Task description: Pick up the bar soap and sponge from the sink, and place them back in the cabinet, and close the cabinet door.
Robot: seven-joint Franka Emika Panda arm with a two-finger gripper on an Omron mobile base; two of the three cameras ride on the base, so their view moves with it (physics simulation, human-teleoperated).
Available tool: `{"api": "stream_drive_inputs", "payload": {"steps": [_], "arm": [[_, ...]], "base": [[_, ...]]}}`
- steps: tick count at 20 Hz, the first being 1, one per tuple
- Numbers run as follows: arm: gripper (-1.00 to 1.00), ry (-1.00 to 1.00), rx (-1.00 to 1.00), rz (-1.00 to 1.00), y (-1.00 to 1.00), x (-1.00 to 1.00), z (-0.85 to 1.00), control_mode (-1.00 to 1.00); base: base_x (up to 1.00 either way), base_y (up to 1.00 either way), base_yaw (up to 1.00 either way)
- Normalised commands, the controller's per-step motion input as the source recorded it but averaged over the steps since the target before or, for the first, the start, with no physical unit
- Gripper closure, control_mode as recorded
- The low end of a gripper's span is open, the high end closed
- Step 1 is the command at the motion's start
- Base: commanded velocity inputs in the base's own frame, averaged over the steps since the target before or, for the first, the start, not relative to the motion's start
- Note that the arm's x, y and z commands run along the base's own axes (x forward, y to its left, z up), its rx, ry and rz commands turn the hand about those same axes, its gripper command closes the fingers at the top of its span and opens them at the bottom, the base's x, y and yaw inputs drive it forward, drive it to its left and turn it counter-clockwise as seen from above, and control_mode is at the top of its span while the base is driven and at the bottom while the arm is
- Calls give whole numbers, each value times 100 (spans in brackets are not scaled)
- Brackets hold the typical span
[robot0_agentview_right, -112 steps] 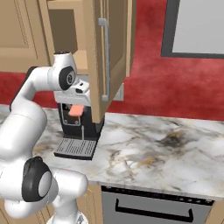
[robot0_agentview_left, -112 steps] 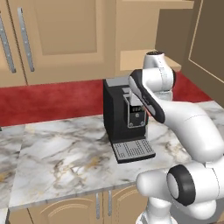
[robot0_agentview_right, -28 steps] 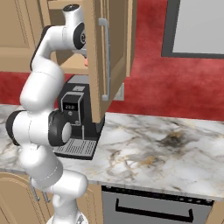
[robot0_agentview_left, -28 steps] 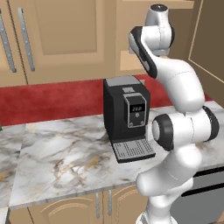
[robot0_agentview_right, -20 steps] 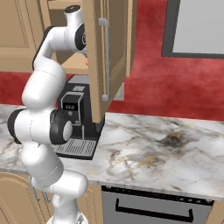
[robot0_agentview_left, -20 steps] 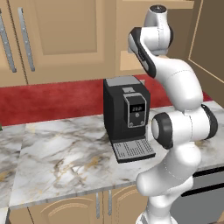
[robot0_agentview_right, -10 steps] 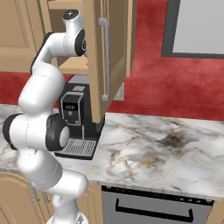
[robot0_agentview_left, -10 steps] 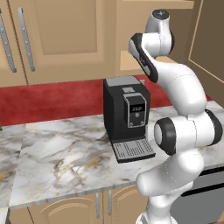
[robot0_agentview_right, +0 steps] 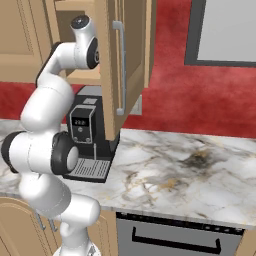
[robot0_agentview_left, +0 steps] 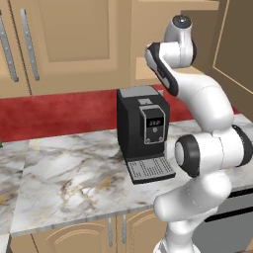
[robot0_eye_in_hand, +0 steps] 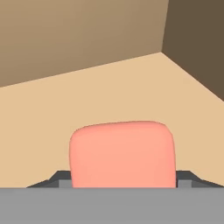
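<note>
Change: since a few seconds ago, arm raised from the coffee machine (robot0_agentview_left: 143, 132) up into the cabinet (robot0_eye_in_hand: 109, 92).
Claw: holding the bar soap (robot0_eye_in_hand: 122, 154) between its fingers.
Soap position: just above the tan shelf, long axis crosswise.
Cabinet contents: no sponge seen on the shelf.
Cabinet door (robot0_agentview_right: 112, 65): open.

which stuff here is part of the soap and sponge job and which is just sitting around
Part of the job:
- bar soap, between the pincer fingers, over the shelf
- cabinet, tan shelf inside
- cabinet door, standing open

Just sitting around:
- coffee machine on the marble counter
- oven under the counter
</note>
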Motion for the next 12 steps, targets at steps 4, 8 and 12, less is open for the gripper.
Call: {"api": "stream_drive_inputs", "payload": {"steps": [4, 8, 12], "arm": [[100, 0, 0, 0, 0, 46, -24, -100], [100, 0, 0, 0, 0, 50, -18, -100], [100, 0, 0, 0, 0, 55, -8, -100]], "base": [[0, 0, 0], [0, 0, 0], [0, 0, 0]]}}
